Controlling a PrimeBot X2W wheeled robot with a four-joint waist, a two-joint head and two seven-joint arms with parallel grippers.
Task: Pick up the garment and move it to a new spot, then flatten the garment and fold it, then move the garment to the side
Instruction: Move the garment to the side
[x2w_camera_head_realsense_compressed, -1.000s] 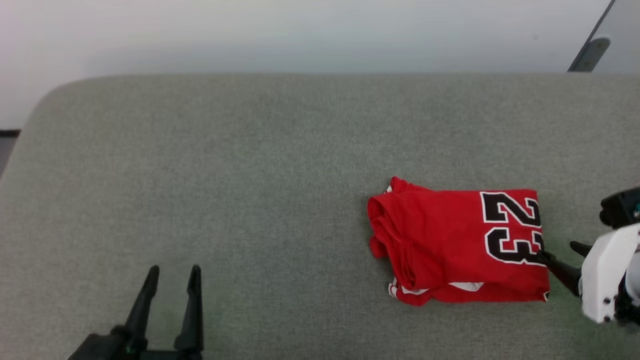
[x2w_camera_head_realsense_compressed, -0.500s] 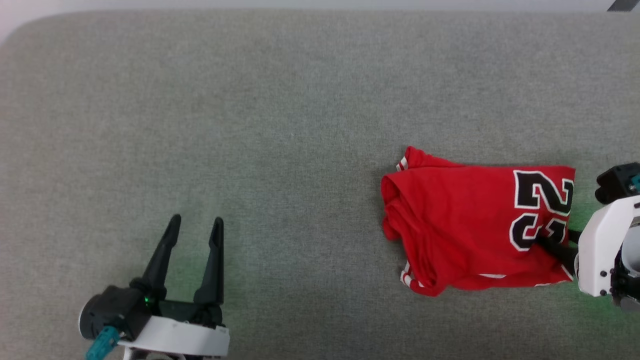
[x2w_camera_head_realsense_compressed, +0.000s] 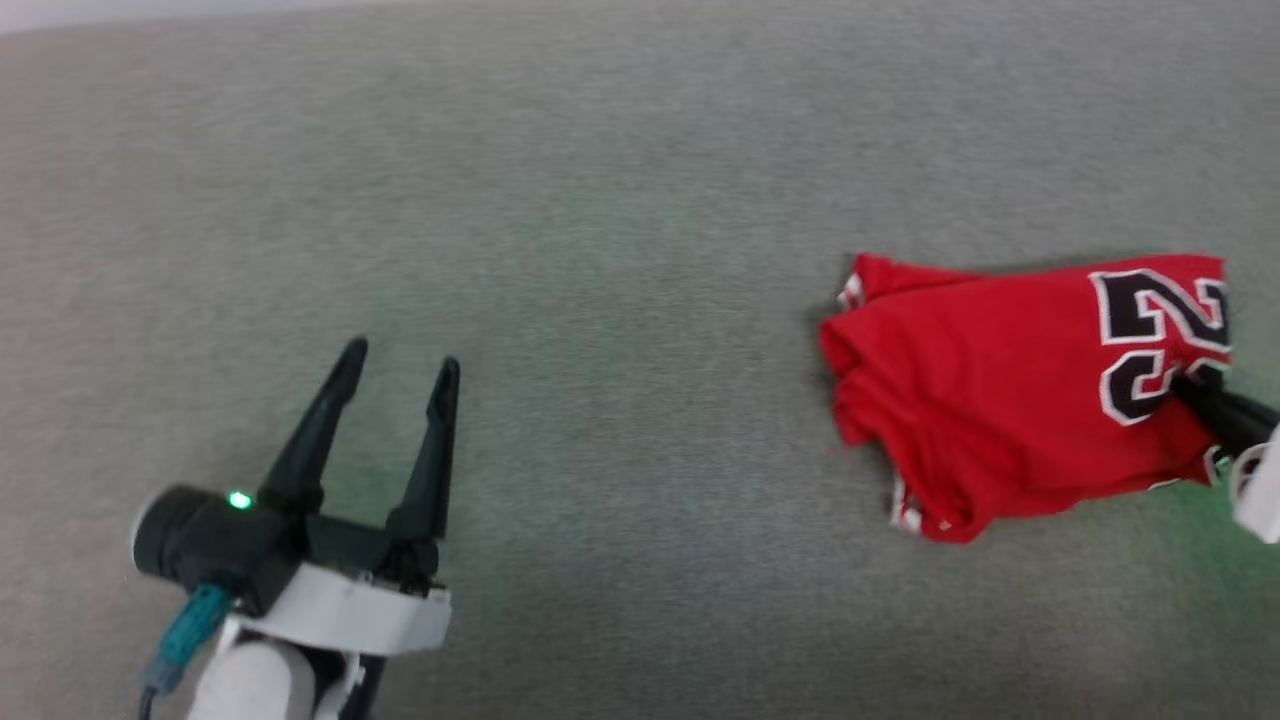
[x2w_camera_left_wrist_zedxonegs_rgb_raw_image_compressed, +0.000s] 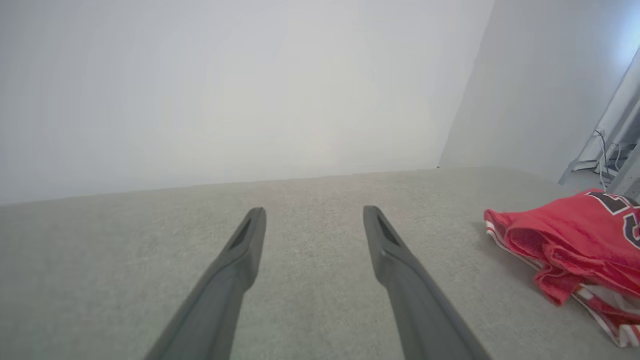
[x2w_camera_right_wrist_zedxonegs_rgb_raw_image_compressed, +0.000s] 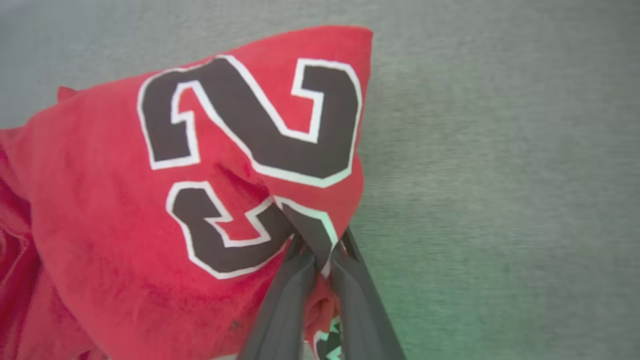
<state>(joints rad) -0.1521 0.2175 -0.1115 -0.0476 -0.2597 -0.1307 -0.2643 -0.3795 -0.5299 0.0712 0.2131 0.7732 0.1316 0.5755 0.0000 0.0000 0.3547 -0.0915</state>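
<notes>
Evidently we are in the last stretch: the garment (x2w_camera_head_realsense_compressed: 1010, 400) lies as a compact folded bundle at the right side of the grey fabric surface (x2w_camera_head_realsense_compressed: 600, 220), with the number 23 (x2w_camera_head_realsense_compressed: 1160, 330) uppermost near its right edge. From that we judge the pickup, the flattening and the folding done. Our right gripper (x2w_camera_head_realsense_compressed: 1195, 385) has its two dark fingers pressed together on the cloth at that edge, pinching a fold at the rim of the number. The right wrist view shows the fabric caught between the fingers and drawn into a small peak there. Our left gripper (x2w_camera_head_realsense_compressed: 402, 358) stands with its fingers apart and nothing between them, over bare surface on the left, well apart from the bundle. What is left, as we read it, is the move to the side and the letting go. The folds look loose at the bundle's left end, where layers and striped trim (x2w_camera_head_realsense_compressed: 905, 510) spill out, so a pull from one corner may slacken the fold.
</notes>
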